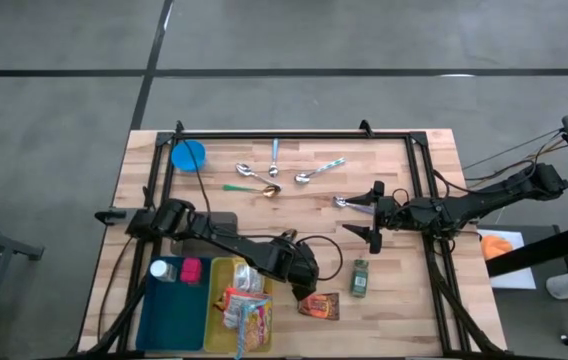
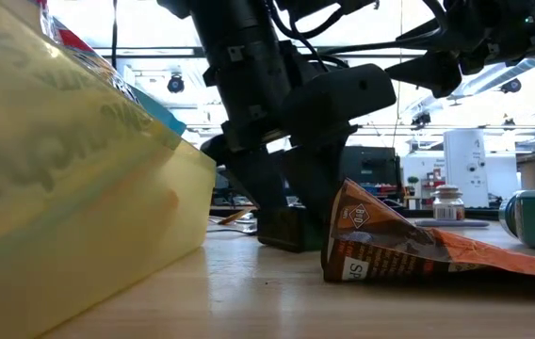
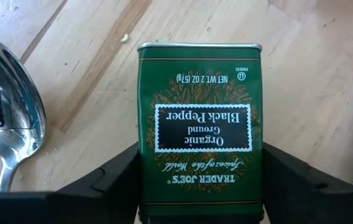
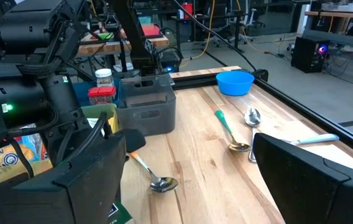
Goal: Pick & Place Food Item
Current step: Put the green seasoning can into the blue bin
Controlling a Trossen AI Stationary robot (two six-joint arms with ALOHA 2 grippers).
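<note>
Pepper tin (image 3: 200,124), green boxy metal, on wooden table (image 3: 89,56), left claw (image 1: 309,272) grip cannot tell, right claw (image 1: 374,212) open

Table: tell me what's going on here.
The left gripper is down at the table beside the yellow tray. Its wrist view shows a green black pepper tin lined up between its parted jaws; whether they touch it cannot be told. A brown snack packet lies close by. The right gripper waits farther back, jaws wide open, next to a spoon.
</note>
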